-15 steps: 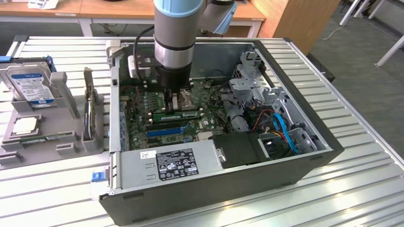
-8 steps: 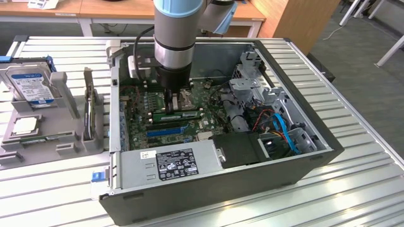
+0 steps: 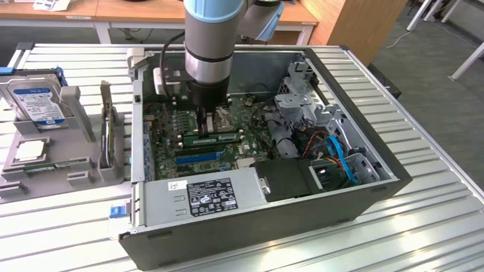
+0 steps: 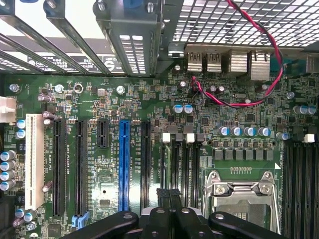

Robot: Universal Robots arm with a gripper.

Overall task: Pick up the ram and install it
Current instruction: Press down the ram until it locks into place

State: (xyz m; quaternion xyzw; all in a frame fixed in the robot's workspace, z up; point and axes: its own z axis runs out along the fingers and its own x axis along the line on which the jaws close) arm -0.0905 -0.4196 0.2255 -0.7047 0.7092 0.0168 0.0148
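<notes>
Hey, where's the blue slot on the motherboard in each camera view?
Exterior view: the blue slot lies on the motherboard inside the open case, just behind the labelled power supply.
Wrist view: the blue slot runs parallel to the black expansion slots, with one on each side.
Shared landmark: the silver processor socket.

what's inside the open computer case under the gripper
Inside the computer case: the green motherboard, empty processor socket, and a ram below the shut gripper. The arm hides the board behind it.
</notes>
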